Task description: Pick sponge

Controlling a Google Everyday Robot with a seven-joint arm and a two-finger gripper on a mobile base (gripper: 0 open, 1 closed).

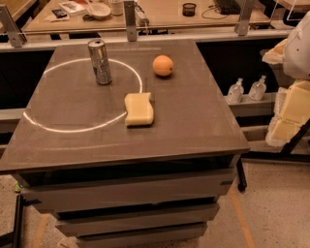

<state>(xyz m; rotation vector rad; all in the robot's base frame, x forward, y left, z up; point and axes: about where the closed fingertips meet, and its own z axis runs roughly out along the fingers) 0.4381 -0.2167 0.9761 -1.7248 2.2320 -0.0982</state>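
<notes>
The sponge point(139, 109) is a pale yellow foam block with wavy sides. It lies flat near the middle of the dark grey table point(193, 126), on the right edge of a white circle line. My gripper point(289, 116) hangs at the far right of the view, beyond the table's right edge and well away from the sponge. It is partly cut off by the picture border and touches nothing on the table.
A silver drink can point(100, 62) stands upright behind and left of the sponge. A round orange point(162, 65) sits behind and right of it. Two small clear bottles point(246, 89) stand on a low ledge right of the table. Cluttered desks point(160, 12) lie behind.
</notes>
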